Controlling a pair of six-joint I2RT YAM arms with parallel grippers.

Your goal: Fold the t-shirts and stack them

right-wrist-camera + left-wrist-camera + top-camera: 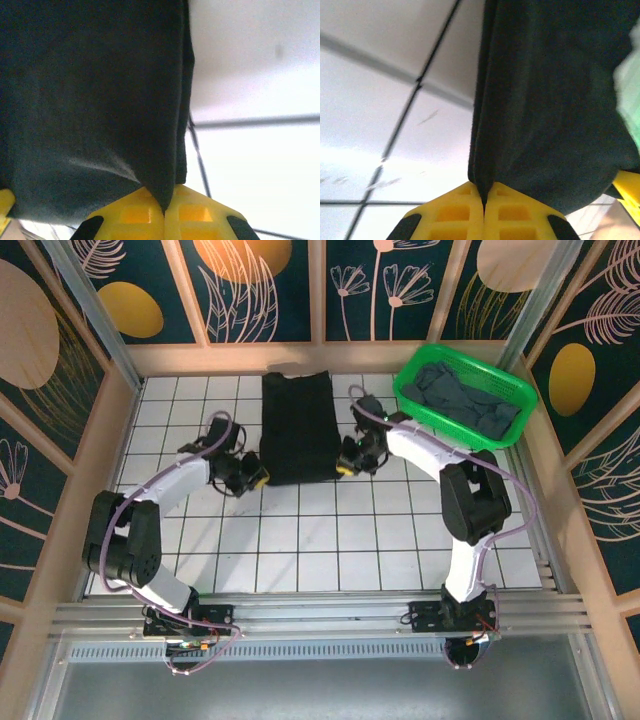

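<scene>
Left to right, as I see it from the overhead camera.

Left fingers [257,478]: clenched on the near left corner of the black t-shirt [297,425]. On the left wrist camera the yellow pads [454,212] meet with a fold of dark cloth nipped between them.

Black t-shirt: lies on the tiled counter [330,540] as a long narrow rectangle, centre of the far half, with its collar end towards the back wall.

Right fingers [345,465]: clenched on the near right corner of the same shirt. On the right wrist camera the cloth is pinched between the pads [194,212].

Far right: green basket [455,422] sits on the counter, just beside the right arm. A grey t-shirt [462,395] is bunched up inside it.
</scene>
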